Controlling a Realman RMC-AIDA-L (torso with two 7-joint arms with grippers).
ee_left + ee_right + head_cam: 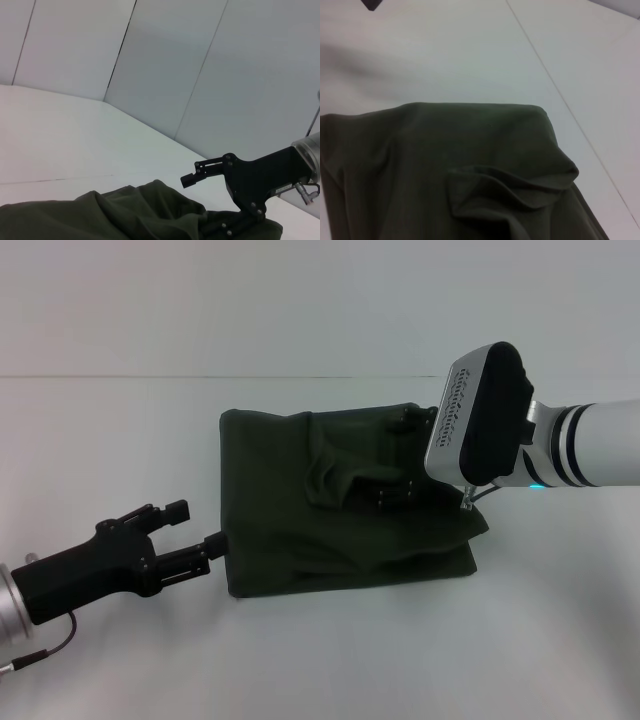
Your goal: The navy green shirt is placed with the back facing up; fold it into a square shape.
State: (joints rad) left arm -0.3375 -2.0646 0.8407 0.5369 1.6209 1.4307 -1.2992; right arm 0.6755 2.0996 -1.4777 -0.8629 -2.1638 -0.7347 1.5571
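Note:
The navy green shirt (300, 540) lies in a rumpled, roughly rectangular bundle at the middle of the white table (110, 440), with a bunched fold on top. My right gripper (403, 458) hovers over the shirt's right part, open, its fingers spread wide across the cloth. In the left wrist view, one of its fingers (194, 177) sticks out above the shirt (125, 215) while the lower one sinks among the folds. My left gripper (200, 527) sits low at the shirt's left edge, open, its lower finger held above the table. The right wrist view shows the shirt (470, 165), creased, on the table, and a black fingertip at the top left.
Bare white tabletop (330, 660) surrounds the bundle on all sides. A pale wall (250, 300) rises behind the table's far edge. A thin cable (45, 650) trails from the left arm near the front left.

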